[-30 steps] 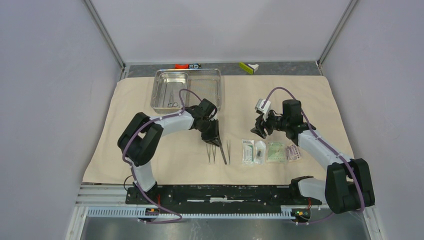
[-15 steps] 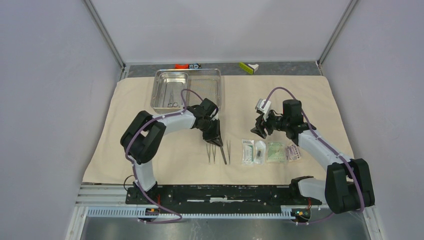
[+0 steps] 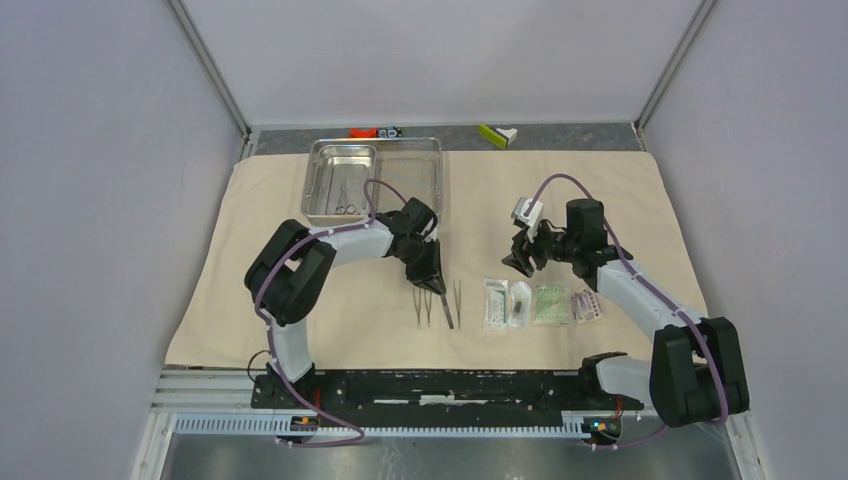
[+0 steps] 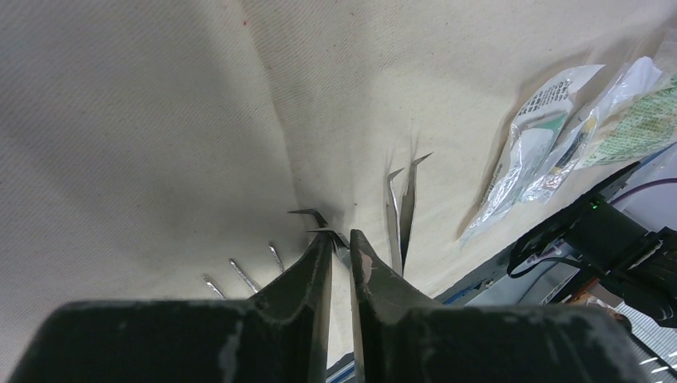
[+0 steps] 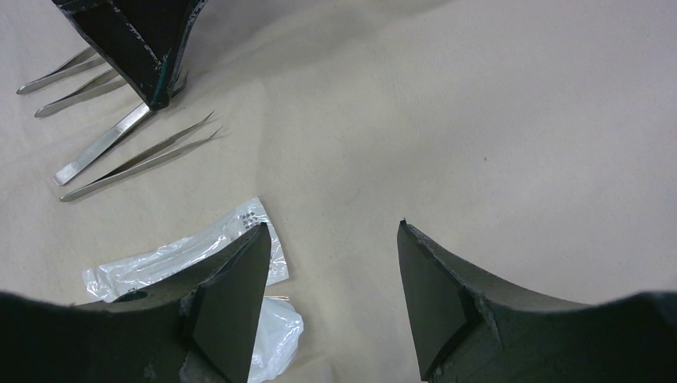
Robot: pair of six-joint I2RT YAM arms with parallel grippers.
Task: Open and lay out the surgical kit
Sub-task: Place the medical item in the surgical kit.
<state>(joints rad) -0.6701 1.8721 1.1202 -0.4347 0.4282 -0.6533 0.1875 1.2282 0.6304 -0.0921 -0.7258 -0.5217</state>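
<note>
The beige cloth (image 3: 300, 300) lies spread flat. At its back stands the steel tray (image 3: 312, 180) with the mesh inner tray (image 3: 412, 172) and scissors (image 3: 345, 206) inside. My left gripper (image 3: 432, 284) (image 4: 339, 237) points down at the cloth, shut on flat steel forceps (image 5: 100, 148) whose bent tips (image 4: 314, 214) stick out past the jaws. Beside it lie pointed tweezers (image 3: 457, 297) (image 4: 403, 207) and two more forceps (image 3: 422, 308). Several sealed packets (image 3: 540, 303) (image 4: 527, 152) lie in a row to the right. My right gripper (image 3: 517, 262) (image 5: 331, 231) hovers open above them, holding nothing.
A yellow-green and white object (image 3: 497, 133) and small orange and black pieces (image 3: 375, 131) sit on the dark strip behind the cloth. The black base rail (image 3: 440, 385) runs along the near edge. Walls close in left, right and behind.
The left arm's elbow has drifted slightly to the right. Both grippers and all the instruments stay where they were.
</note>
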